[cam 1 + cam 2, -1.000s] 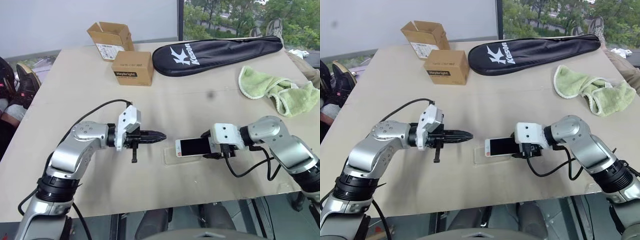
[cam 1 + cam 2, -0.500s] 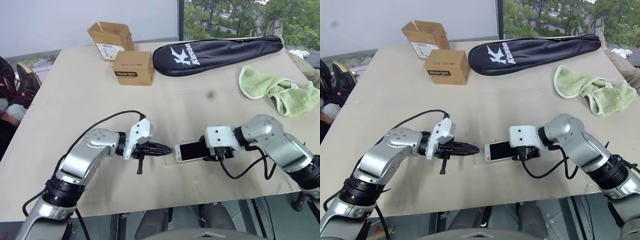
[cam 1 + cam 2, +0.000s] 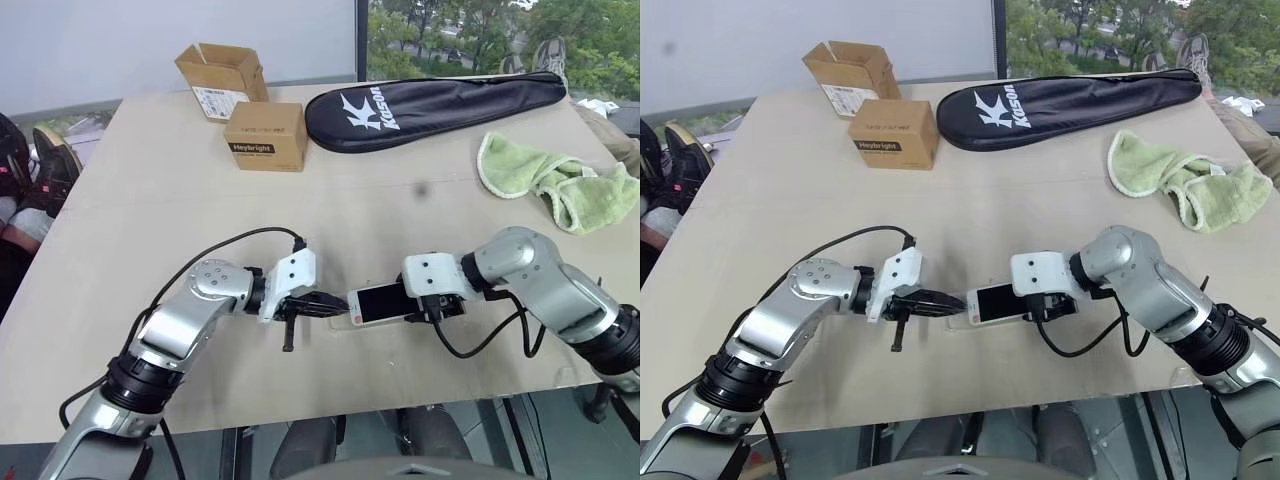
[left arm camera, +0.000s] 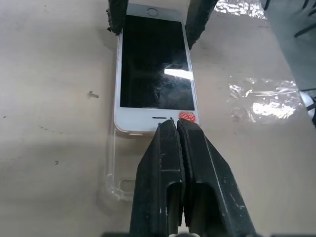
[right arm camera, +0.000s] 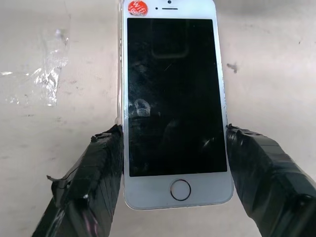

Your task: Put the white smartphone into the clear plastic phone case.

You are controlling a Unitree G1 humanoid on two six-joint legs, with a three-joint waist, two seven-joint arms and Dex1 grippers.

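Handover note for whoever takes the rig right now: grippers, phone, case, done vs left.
Right gripper: closed on the white smartphone, one finger on each long edge near the home button, screen up.
Left gripper: shut, empty, its tip at the phone's free short end.
Clear plastic phone case: flat on the table, under the phone's free end; one corner sticks out past the phone.
Done: phone picked up and brought over the case.
Left: line it up, press it fully into the rim, release. I cannot tell whether any edge has seated yet.

Beige table (image 3: 180,180) beside tree-facing window (image 3: 480,35)
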